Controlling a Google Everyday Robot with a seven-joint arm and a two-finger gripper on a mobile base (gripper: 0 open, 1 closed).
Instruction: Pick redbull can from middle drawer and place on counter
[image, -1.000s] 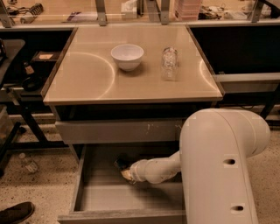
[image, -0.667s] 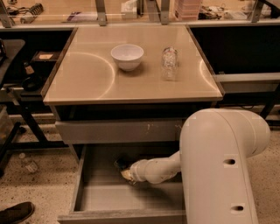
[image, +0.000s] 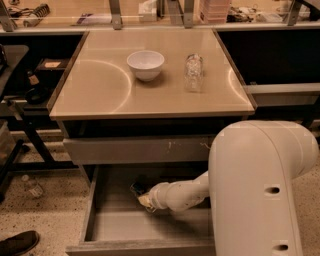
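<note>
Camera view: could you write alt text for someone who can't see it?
A white robot arm reaches into the open middle drawer, its gripper low near the drawer's back, left of centre. Above, the beige counter holds a white bowl and a clear bottle, standing apart.

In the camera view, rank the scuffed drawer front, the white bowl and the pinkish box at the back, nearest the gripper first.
1. Scuffed drawer front, just above the gripper in the middle drawer.
2. White bowl, on the counter.
3. Pinkish box, behind the counter.
</note>
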